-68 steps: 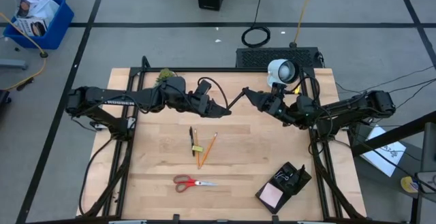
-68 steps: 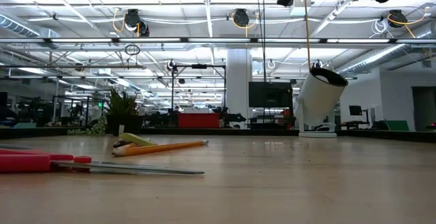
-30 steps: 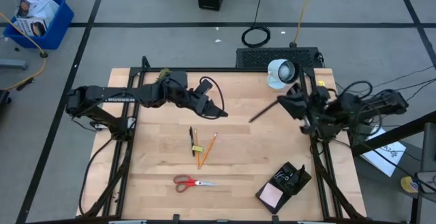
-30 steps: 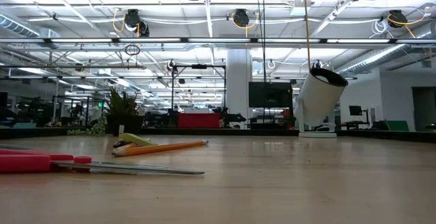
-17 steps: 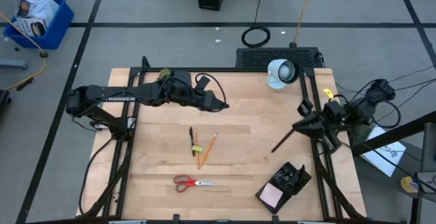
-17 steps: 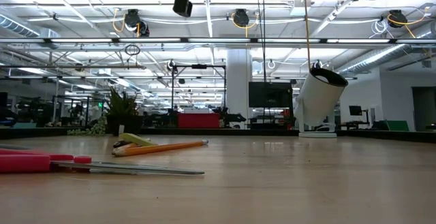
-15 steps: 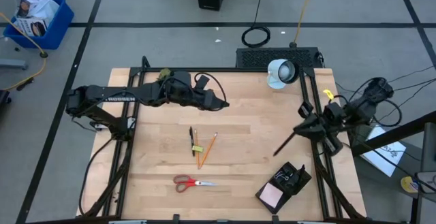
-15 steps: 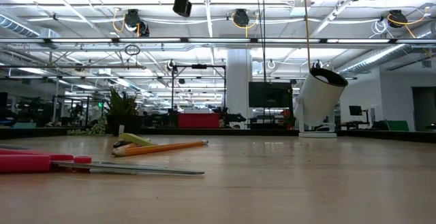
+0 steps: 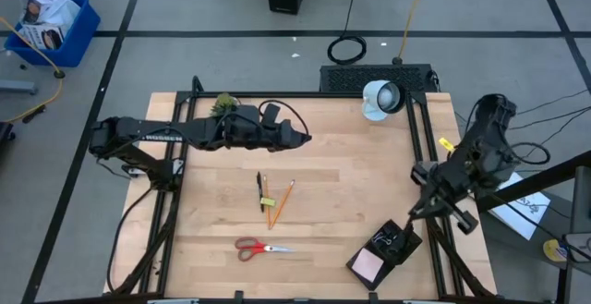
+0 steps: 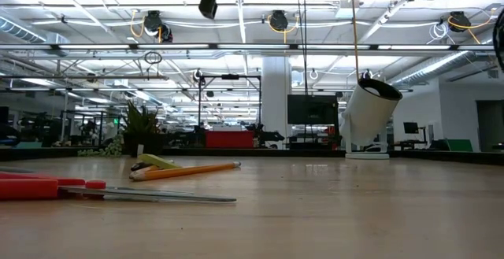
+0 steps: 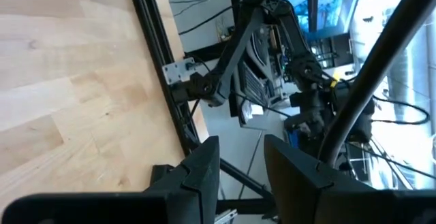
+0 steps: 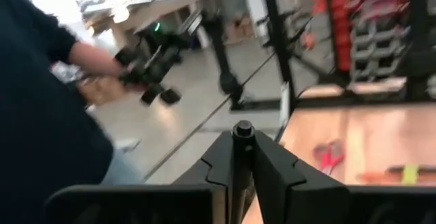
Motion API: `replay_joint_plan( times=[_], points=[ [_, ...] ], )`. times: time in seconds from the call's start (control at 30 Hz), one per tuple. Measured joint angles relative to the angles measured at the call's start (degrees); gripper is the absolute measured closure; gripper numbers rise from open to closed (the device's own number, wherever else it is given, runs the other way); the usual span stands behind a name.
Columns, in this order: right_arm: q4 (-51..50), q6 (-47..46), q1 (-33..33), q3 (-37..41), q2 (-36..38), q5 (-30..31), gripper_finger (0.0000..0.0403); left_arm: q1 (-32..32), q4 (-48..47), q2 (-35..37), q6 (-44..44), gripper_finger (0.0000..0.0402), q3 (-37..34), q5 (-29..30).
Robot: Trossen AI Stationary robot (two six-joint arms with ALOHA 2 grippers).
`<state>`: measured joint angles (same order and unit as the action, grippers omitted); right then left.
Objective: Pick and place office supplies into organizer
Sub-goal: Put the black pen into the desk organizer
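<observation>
Black organizer (image 9: 391,245) w/ pink pad; right hand (image 12: 243,157) grips black pen.

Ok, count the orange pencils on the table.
2. One lies slanted mid-table; the other lies beside it, nearer the scissors, their ends meeting. The right hand holds a black pen, not a pencil. More may hide in the organizer.
</observation>
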<state>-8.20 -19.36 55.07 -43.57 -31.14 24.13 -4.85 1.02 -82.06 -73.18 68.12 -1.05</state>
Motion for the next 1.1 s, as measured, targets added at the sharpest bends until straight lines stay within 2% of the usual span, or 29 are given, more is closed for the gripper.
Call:
replay_joint_plan(
  times=[0.23,0.43,0.8,0.97,1.1],
  points=[
    [-9.03,-8.46,6.30,0.00,-3.58,0.08,0.0374,1.32,0.00,0.00,-0.08,0.0282,0.00,3.01],
    [-13.79,-12.06,7.86,0.13,-8.31,1.46,0.0375,2.11,0.02,0.00,-0.85,0.0282,0.00,5.45],
    [-14.74,-18.79,8.07,5.94,-12.26,6.53,0.0375,3.09,0.04,0.00,-0.38,0.0282,0.00,7.19],
    [-13.84,-27.37,8.07,10.71,-12.26,11.33,0.0372,3.12,0.06,0.00,3.48,0.0282,0.00,7.20],
    [-12.06,-31.06,8.02,13.39,-13.09,12.15,0.0373,3.12,0.07,0.00,7.23,0.0282,0.00,6.70]
  ],
)
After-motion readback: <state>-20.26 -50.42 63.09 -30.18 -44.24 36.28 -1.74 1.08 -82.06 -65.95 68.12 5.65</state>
